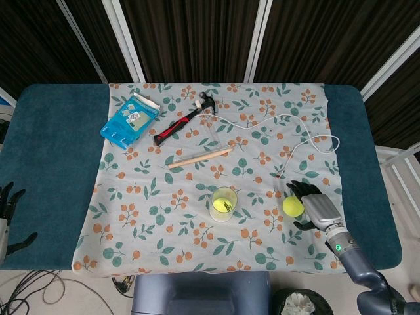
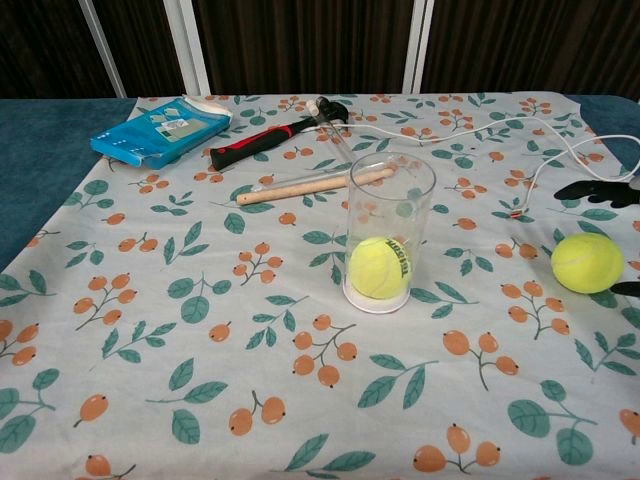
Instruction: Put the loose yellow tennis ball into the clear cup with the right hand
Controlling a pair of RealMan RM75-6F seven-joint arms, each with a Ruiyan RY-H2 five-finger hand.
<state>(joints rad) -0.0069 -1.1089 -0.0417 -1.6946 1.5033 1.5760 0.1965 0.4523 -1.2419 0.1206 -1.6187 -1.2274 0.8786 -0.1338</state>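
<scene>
The loose yellow tennis ball point(image 1: 293, 205) point(image 2: 587, 262) lies on the patterned cloth to the right of the clear cup point(image 1: 224, 203) point(image 2: 390, 233). The cup stands upright with another yellow tennis ball point(image 2: 379, 267) inside. My right hand point(image 1: 317, 207) is just right of the loose ball, fingers spread around it, holding nothing. In the chest view only its dark fingertips point(image 2: 595, 189) show at the right edge. My left hand point(image 1: 6, 210) rests open at the far left edge of the table.
A white cable point(image 1: 302, 134) loops behind the loose ball. A wooden stick point(image 1: 199, 156), a red-and-black hammer point(image 1: 185, 123) and a blue box point(image 1: 129, 121) lie at the back left. The teal table point(image 1: 52, 144) extends past the cloth.
</scene>
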